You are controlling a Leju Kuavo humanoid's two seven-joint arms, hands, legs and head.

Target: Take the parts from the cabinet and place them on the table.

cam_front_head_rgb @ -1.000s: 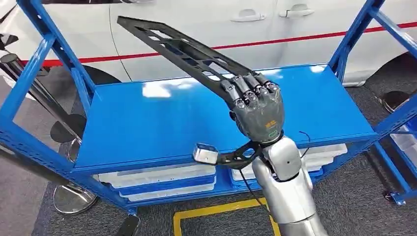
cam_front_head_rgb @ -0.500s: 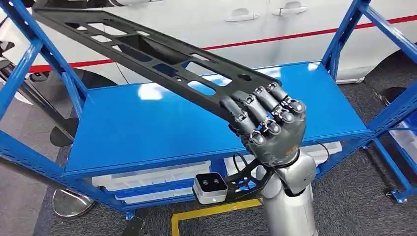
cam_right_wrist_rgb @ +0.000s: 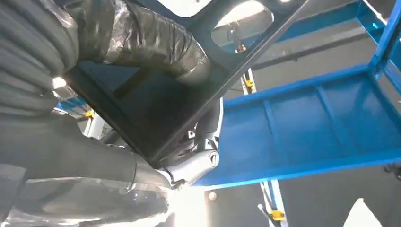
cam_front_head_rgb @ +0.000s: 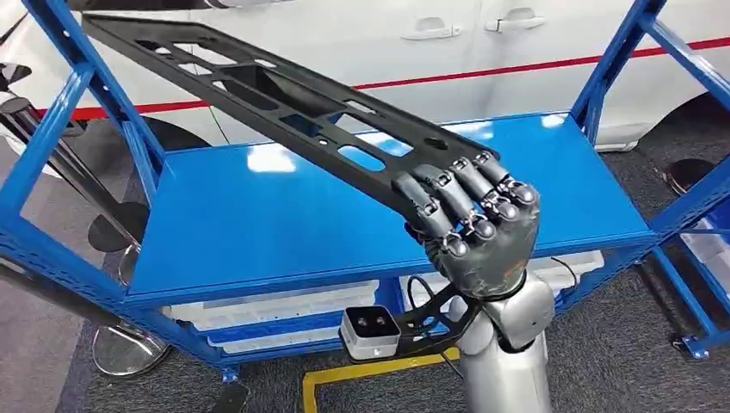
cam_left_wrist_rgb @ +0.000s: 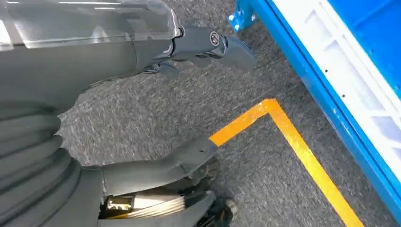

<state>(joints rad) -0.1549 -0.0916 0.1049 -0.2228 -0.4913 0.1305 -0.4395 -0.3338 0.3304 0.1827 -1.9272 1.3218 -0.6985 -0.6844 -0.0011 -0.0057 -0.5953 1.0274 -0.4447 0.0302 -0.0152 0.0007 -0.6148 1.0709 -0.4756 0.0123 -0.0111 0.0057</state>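
Note:
My right hand (cam_front_head_rgb: 473,228) grips the near end of a long black part (cam_front_head_rgb: 284,99), a flat frame with several cutouts. The part slants up and away to the left, held in the air above the blue cabinet shelf (cam_front_head_rgb: 258,215) without touching it. In the right wrist view the dark part (cam_right_wrist_rgb: 189,90) lies across my hand (cam_right_wrist_rgb: 94,94), with the thick thumb wrapped over it. My left hand (cam_left_wrist_rgb: 118,52) hangs over the grey carpet with its fingers apart and nothing in them.
Blue uprights (cam_front_head_rgb: 95,86) frame the cabinet on both sides. White trays (cam_front_head_rgb: 275,310) sit on the lower shelf. A white car with a red stripe (cam_front_head_rgb: 387,43) stands behind. Yellow floor tape (cam_front_head_rgb: 344,374) marks the carpet in front, also as tape (cam_left_wrist_rgb: 293,142).
My right hand has drawn back toward me and higher with the part. The part's far end has swung out to the left, and the frame now reaches across the shelf.

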